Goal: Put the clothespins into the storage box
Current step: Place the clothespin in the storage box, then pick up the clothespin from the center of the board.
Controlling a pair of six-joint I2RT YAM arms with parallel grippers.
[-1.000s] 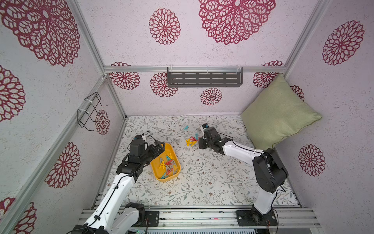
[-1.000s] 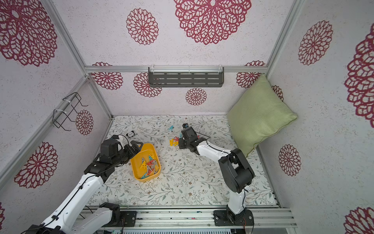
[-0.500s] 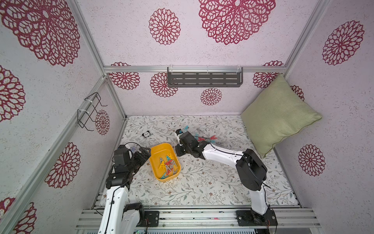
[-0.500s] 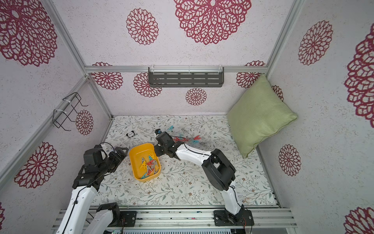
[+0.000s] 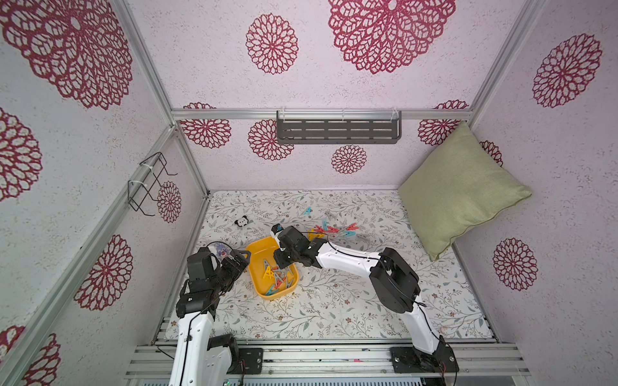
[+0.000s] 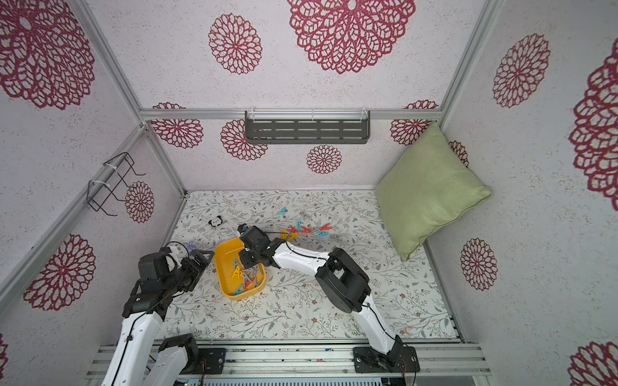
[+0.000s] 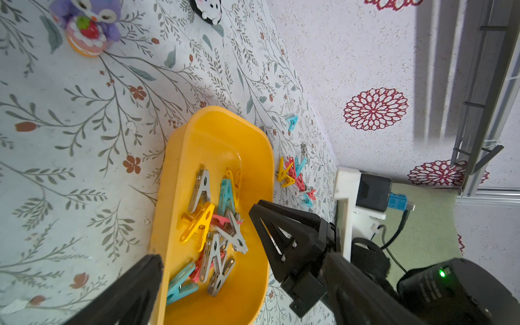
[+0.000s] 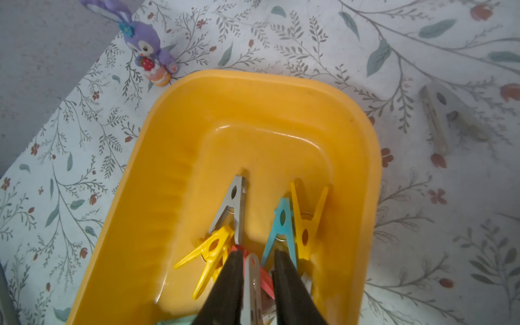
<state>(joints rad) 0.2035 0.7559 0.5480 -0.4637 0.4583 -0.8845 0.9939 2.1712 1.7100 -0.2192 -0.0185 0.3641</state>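
While right gripper (image 8: pixel 258 254) hangs over storage box (image 5: pixel 262 249): jaws barely parted, grey clothespin (image 8: pixel 251 281) between them, gap on 1 side, not clamped. Left gripper (image 5: pixel 241 261) wide open, empty, just beside box. Clothespins (image 7: pixel 213 225) piled in box; loose clothespins (image 5: pixel 331 230) on table (image 5: pixel 334 300) beyond it.

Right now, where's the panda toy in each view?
In a top view: panda toy on the mat beyond the yellow box.
In a top view: same spot beyond the yellow box.
Left wrist: cut off at the frame edge, near the purple plush toy.
Right wrist: not in it.
Shared landmark: the yellow box, in all four.
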